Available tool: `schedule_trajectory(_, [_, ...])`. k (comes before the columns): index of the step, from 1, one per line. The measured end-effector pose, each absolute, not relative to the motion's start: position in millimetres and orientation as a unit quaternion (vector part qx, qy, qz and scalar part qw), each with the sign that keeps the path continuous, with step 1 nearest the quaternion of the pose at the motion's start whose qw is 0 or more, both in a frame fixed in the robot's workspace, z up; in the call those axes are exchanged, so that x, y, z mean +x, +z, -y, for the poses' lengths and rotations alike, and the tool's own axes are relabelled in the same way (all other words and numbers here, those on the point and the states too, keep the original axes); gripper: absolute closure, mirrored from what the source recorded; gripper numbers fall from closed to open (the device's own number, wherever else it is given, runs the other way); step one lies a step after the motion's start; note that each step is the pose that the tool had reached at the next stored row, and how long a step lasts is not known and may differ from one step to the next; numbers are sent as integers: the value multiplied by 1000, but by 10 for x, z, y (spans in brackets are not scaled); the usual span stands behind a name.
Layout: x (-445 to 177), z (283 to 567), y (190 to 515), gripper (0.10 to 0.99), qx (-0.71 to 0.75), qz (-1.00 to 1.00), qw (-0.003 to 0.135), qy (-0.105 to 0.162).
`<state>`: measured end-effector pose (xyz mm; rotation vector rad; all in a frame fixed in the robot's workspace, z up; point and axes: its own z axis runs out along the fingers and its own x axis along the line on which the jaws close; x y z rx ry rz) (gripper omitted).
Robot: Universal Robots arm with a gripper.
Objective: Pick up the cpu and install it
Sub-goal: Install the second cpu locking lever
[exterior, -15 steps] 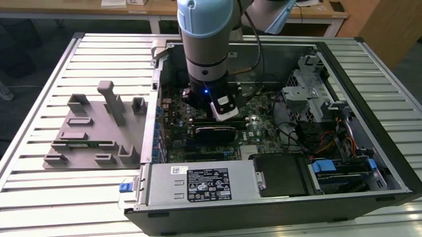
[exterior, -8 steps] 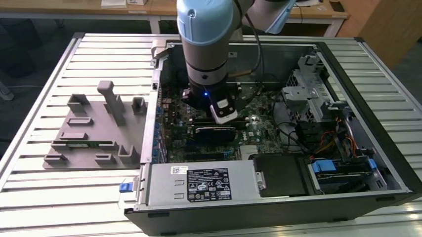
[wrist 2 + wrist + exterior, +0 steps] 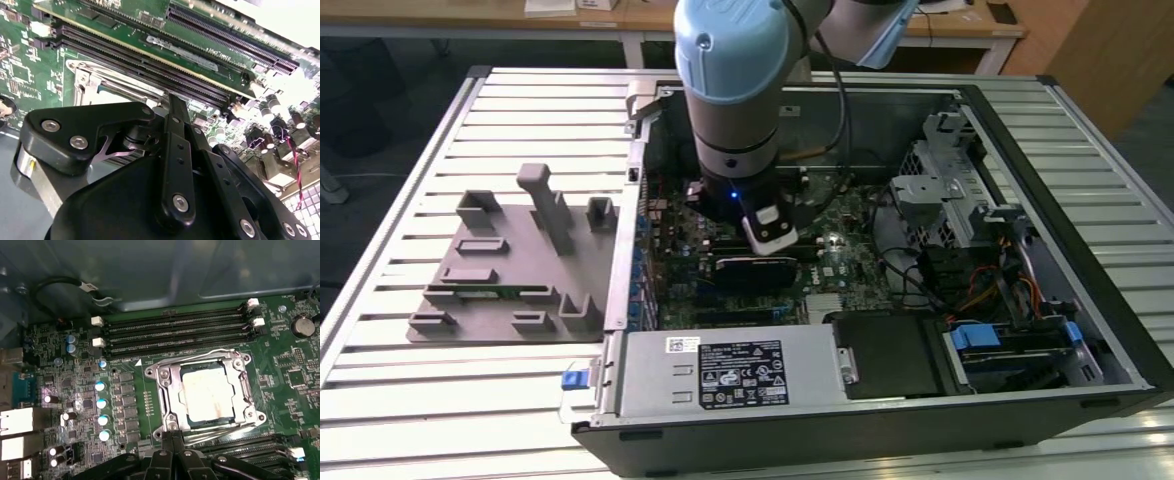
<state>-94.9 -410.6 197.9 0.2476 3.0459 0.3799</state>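
- Already the cpu (image 3: 207, 390) lies seated in the socket frame (image 3: 167, 390), centre-right in the first wrist view.
- Tool (image 3: 172, 452) just beside it; it is shut, holding nothing.
- Likely light, stiff, fragile underneath: hold by the edges.

A pale blue and grey arm (image 3: 736, 90) carries black linkage fingers (image 3: 175, 150) studded with silver screws.
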Motion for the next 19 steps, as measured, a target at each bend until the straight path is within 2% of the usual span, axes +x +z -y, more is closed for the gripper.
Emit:
schedule_trajectory(13, [-969, 4115, 1898, 980, 81, -988, 30, 132])
schedule_trajectory(19, [-970, 4115, 2032, 980, 80, -987, 34, 132])
